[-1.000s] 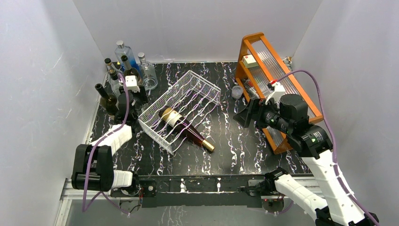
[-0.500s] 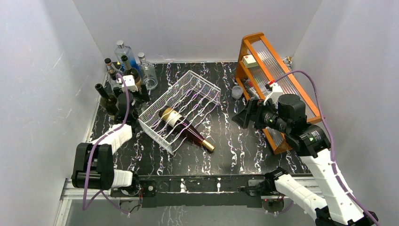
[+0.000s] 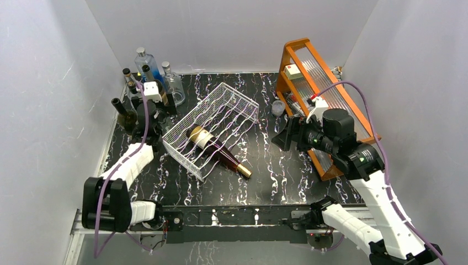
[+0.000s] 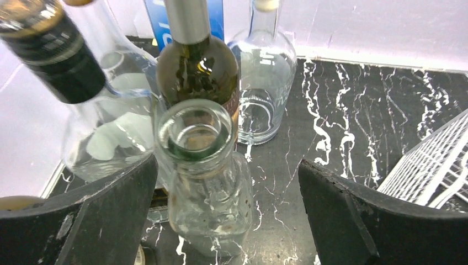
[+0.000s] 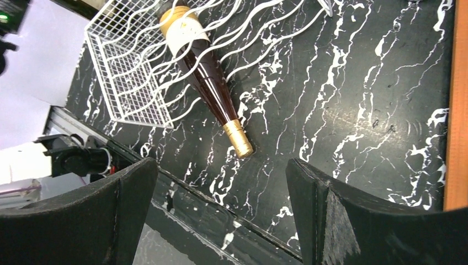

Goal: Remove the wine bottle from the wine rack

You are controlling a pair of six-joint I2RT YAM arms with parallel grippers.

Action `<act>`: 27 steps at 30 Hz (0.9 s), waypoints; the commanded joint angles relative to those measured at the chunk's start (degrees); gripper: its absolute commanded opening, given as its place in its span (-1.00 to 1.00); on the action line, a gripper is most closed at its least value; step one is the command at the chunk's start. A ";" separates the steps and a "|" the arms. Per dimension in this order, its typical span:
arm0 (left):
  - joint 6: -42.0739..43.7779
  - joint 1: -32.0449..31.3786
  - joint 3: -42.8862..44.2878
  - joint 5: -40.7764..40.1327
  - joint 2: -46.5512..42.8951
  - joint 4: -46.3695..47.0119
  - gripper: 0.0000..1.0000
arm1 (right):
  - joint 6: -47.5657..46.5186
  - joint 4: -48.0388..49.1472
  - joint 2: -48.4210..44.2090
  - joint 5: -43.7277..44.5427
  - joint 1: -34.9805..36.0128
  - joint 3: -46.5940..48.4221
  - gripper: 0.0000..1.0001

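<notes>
The wine bottle (image 3: 214, 147), dark with a white label and a gold cap, lies in the white wire wine rack (image 3: 221, 110) at mid-table; its neck sticks out of the rack's near side onto the table. The right wrist view shows the wine bottle (image 5: 205, 72) and the wine rack (image 5: 129, 66) too. My left gripper (image 3: 156, 106) is at the back left, left of the rack. There my left gripper (image 4: 227, 165) stands open around a small clear glass bottle (image 4: 209, 187) that stands upright on the table. My right gripper (image 3: 284, 135) hangs open and empty right of the rack, and my right gripper (image 5: 221, 165) looks down at the bottle's cap.
Several upright bottles (image 3: 146, 72) crowd the back left corner. A dark green bottle (image 4: 198, 72) and clear ones (image 4: 265, 83) stand right behind the small one. An orange wooden frame (image 3: 287, 77) stands at the back right with a small cup (image 3: 277, 107) beside it.
The left gripper's jaws have spread wide apart from the small clear bottle and the left wrist has risen a little. The right arm has barely moved.
</notes>
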 commanded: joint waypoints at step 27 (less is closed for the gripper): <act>-3.38 -3.93 41.48 23.87 -26.69 -41.16 0.97 | -21.22 -4.28 26.28 42.29 0.17 50.25 0.96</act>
